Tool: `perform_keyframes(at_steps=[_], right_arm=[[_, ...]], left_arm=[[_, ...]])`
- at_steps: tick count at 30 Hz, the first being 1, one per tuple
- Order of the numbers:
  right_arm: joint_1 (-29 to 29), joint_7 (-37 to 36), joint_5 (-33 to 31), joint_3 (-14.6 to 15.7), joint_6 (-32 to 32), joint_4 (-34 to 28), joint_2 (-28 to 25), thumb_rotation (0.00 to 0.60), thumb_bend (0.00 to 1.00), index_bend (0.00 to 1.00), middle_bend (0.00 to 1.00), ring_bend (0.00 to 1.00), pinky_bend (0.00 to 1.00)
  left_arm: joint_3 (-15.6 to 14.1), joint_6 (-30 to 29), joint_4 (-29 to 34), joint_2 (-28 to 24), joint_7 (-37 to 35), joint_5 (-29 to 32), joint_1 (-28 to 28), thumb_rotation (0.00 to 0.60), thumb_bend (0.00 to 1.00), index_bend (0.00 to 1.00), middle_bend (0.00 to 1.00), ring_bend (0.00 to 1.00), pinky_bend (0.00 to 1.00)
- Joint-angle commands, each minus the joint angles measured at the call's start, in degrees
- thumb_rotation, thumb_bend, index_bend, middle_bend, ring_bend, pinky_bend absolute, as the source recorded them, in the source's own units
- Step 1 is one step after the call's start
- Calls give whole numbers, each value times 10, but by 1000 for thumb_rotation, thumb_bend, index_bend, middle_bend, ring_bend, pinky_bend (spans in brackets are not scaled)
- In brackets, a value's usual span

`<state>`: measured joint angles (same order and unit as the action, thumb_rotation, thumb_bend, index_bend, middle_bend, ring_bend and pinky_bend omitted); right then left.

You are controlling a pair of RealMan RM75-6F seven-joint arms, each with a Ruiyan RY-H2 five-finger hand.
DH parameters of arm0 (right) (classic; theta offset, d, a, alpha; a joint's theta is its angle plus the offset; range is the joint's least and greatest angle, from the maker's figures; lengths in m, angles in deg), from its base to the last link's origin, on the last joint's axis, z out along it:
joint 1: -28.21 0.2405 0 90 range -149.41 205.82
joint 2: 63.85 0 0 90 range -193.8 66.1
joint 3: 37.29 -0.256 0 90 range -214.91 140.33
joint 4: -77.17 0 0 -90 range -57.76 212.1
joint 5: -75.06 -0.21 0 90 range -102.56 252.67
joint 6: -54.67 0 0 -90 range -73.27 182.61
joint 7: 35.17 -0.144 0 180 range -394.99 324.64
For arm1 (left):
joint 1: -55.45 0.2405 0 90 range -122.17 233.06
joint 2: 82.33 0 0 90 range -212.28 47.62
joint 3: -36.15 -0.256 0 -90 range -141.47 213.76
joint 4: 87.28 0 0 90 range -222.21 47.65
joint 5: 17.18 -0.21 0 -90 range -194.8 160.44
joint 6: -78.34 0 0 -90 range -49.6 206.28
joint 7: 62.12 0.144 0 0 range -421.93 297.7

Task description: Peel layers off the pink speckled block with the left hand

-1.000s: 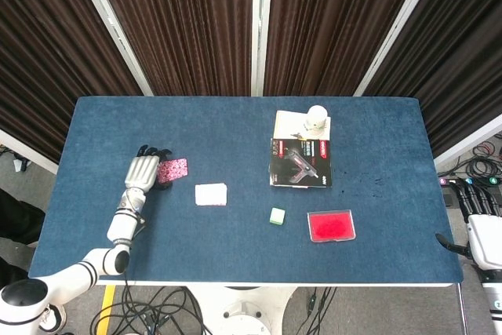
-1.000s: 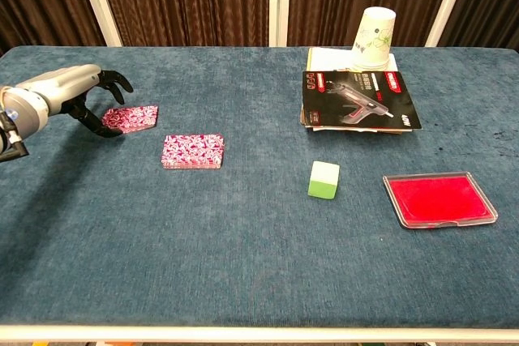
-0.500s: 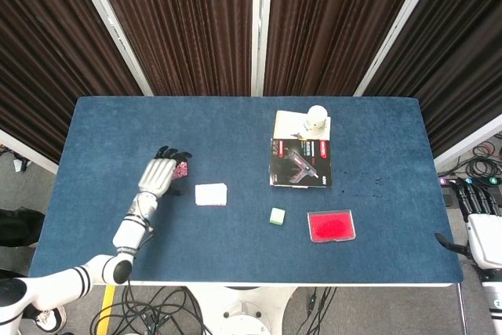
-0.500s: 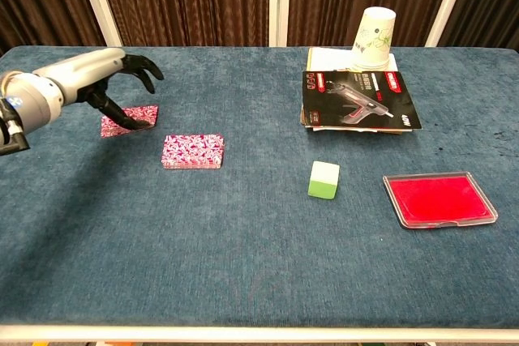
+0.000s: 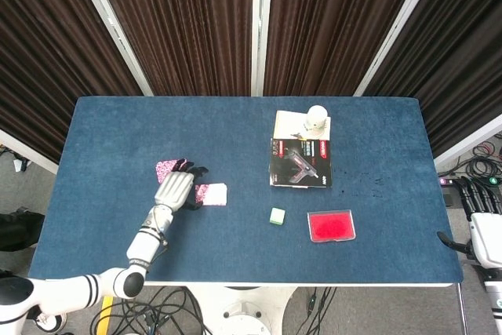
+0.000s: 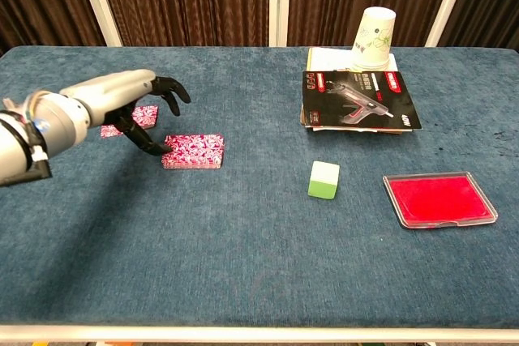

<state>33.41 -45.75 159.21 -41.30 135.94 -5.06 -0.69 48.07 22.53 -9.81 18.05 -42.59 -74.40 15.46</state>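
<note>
The pink speckled block (image 6: 195,151) lies flat on the blue table, left of centre; from above its top looks pale (image 5: 213,194). One peeled pink layer (image 5: 165,167) lies just behind and to the left of it, partly hidden by the hand in the chest view (image 6: 148,113). My left hand (image 5: 176,190) hovers at the block's left end with fingers spread and arched (image 6: 142,103); its lowest fingertip is at the block's left edge and it holds nothing. My right hand (image 5: 480,203) shows only at the far right edge, off the table, fingers straight and empty.
A green and white cube (image 6: 324,180) sits right of the block. A red flat case (image 6: 439,199) lies at the front right. A glue gun package (image 6: 361,100) on papers and a paper cup (image 6: 375,38) stand at the back right.
My left hand has lifted off the peeled layer, leaving it on the table, and moved right to the block's left end. The right hand is unchanged.
</note>
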Motion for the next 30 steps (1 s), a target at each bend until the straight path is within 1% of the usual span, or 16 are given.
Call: perform_keyframes(at_steps=[1,6,10,16,30], right_arm=[[-1,-1,-1,0,0,1,0,600,63,0,0,0,0],[-1,-7,-3,0,-1,5,0,600,63,0,0,0,0],[-1,-10,-4,0,-3,7,0,600,64,0,0,0,0],[-1,-10,-5,0,-5,8,1,600,64,0,0,0,0],[-2,-11,-9,1,-9,10,0,600,63,0,0,0,0]], left_arm=[[-5,1,-11,13,2,-5,-5,600,194,209,269,87,38],[-11,10,-23,22,2,-7,-8,600,194,209,270,87,38],[-21,10,-48,29,-1,-28,-10,600,194,209,269,87,38],[-20,16,-73,38,-16,-33,-11,600,195,214,269,87,38],[-14,25,-95,51,-20,-34,-13,600,195,218,274,87,37]])
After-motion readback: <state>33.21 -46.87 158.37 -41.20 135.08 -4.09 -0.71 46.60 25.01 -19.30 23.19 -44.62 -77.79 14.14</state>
